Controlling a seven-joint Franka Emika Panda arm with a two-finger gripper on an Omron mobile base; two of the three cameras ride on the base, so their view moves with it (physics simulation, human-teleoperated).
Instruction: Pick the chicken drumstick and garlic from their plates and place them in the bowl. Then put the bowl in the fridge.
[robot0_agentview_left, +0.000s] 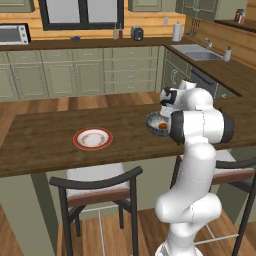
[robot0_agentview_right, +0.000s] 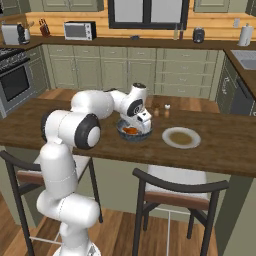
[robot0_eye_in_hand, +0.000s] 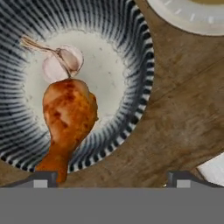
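You find chicken drumstick (robot0_eye_in_hand: 68, 120) and garlic (robot0_eye_in_hand: 61, 63) touching inside bowl (robot0_eye_in_hand: 127, 43) | bowl on counter (robot0_agentview_left: 45, 145) | one plate (robot0_agentview_left: 93, 138) well left | another plate (robot0_agentview_right: 181, 137) just right.

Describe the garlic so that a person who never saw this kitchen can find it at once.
On the long wooden counter, find the striped blue-grey bowl under the robot's hand. Two foods lie on its white bottom, touching. The garlic is the small pale pinkish bulb with a thin dry stalk, beside the larger orange-brown drumstick.
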